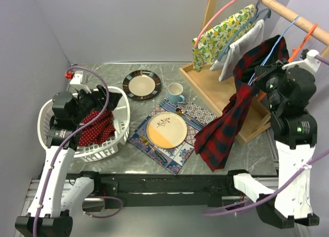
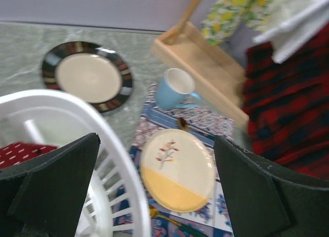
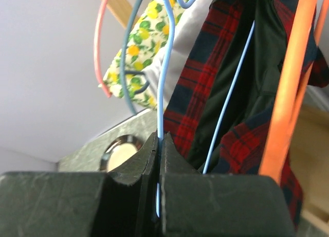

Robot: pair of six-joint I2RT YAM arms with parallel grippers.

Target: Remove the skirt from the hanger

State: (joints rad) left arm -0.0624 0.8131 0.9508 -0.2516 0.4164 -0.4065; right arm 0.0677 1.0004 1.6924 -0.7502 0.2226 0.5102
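Skirt [image 1: 226,126]: red-navy plaid, dark lining showing, draped on light-blue hanger [image 3: 163,67], hanging in long fold. Right gripper [image 3: 158,165] fingers pinched on hanger wire. Left gripper [image 2: 156,160] fingers wide above basket [image 2: 103,124].

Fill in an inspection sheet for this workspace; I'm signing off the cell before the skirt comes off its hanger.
surface: grey marbled table, crowded, no spills seen.
job's things: plaid skirt hangs from the blue hanger on the wooden rail, lower end down near the table.
clutter: white basket holding red dotted cloth; dark-rimmed plate, yellow plate, mug, placemats, wooden tray; lemon-print garment also on the rail.
jaws: left jaws wide open over the basket; right jaws shut on the hanger's wire.
cables: purple cables along both arms.
surroundings: plain walls; nothing else seen.
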